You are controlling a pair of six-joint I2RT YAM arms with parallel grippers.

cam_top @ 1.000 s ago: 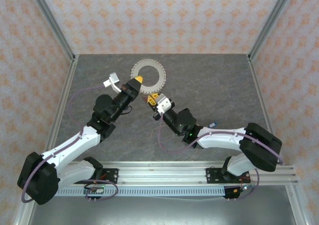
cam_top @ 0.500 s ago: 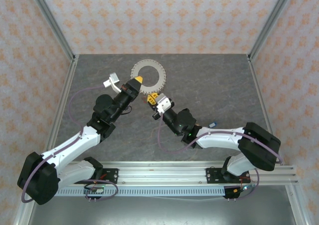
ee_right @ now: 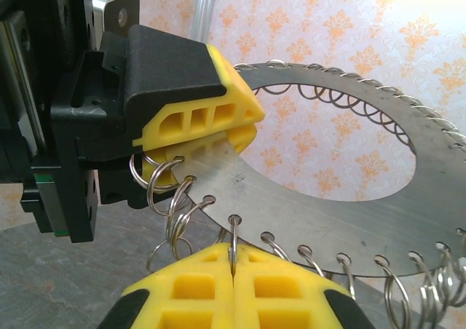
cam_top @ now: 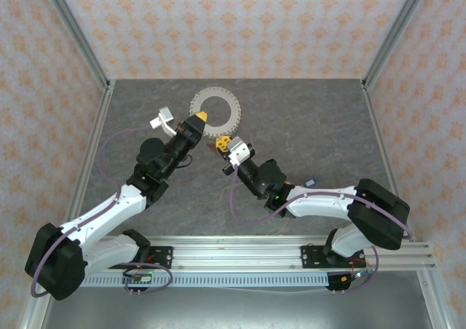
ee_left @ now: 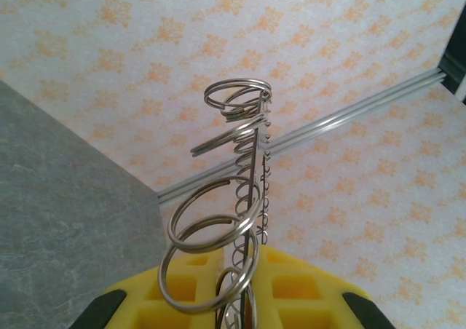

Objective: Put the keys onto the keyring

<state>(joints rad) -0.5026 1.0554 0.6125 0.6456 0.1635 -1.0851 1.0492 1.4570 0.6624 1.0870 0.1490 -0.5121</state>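
Surface: grey table (cam_top: 313, 132).
Keyring (ee_right: 349, 198): flat grey disc, open centre, wire loops (ee_right: 233, 238) along rim; held up between my grippers.
My left gripper (ee_right: 244, 129): clamped on rim.
My right gripper (ee_right: 233, 278): closed on one loop.

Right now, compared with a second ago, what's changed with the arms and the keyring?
The right end effector closed on a small wire loop at the keyring's rim, after nudging slightly towards it. The left end effector kept its grip on the keyring's rim, and the keyring stayed put.
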